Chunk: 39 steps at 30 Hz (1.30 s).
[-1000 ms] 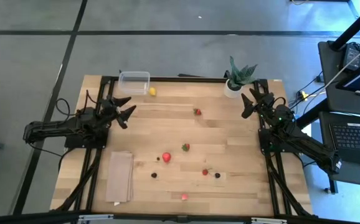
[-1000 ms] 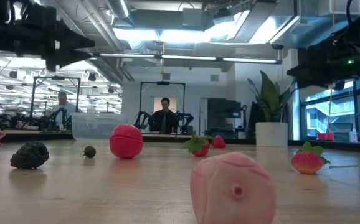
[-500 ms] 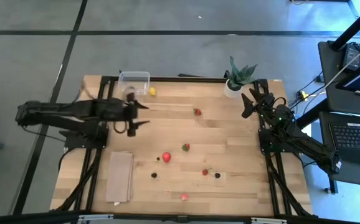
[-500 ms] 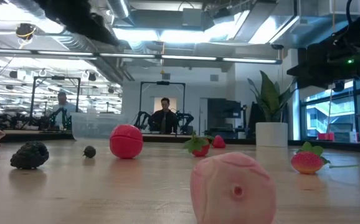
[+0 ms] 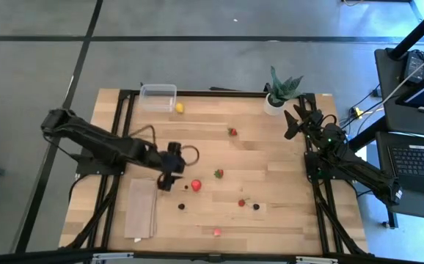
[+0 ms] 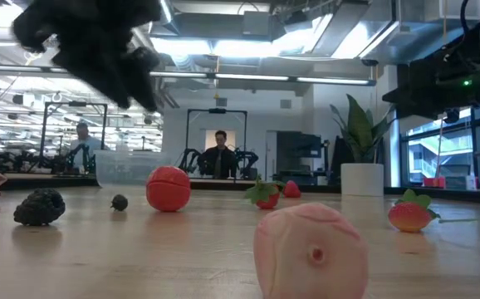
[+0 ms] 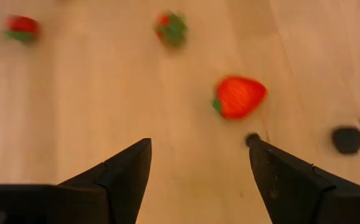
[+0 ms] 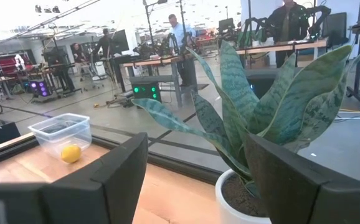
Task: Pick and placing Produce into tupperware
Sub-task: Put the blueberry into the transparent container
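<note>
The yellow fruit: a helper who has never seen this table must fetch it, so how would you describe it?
Start at the potted plant on the table's far edge, then look along that edge to the clear tupperware. The yellow fruit lies just outside the tupperware, on the side toward the plant. It is the only yellow piece; the others are red or dark.

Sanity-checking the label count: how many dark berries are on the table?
3. Tiny berry beside the big red strawberry; second berry toward the front edge from it; third berry off to the right. The left arm could hide another.
</note>
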Motion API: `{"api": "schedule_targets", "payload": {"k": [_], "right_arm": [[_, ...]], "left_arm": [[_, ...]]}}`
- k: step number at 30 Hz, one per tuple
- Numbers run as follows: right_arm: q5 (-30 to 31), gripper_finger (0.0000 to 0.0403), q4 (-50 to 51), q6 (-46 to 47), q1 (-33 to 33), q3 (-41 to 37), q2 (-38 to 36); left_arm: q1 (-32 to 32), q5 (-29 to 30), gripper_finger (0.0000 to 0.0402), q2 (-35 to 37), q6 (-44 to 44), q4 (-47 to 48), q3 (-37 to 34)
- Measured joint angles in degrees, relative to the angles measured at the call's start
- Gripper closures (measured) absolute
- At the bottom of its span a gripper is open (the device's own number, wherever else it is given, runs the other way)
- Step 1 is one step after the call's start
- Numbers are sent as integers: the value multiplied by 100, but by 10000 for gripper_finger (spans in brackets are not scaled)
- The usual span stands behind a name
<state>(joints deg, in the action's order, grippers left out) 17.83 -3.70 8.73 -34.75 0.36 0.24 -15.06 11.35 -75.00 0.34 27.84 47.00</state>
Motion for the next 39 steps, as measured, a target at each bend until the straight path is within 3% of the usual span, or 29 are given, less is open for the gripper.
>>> {"api": "schedule_targets", "payload": {"k": [8, 16, 39], "right_arm": [[2, 134, 0, -5, 0, 0, 1], [2, 134, -1, -17, 0, 0, 1], [2, 134, -5, -17, 0, 0, -1]], "left_arm": [[-338, 9, 166, -1010, -1083, -453, 0], [-512, -217, 179, -1484, -1772, -886, 0], [-606, -207, 181, -1961, -2123, -973, 0]]}}
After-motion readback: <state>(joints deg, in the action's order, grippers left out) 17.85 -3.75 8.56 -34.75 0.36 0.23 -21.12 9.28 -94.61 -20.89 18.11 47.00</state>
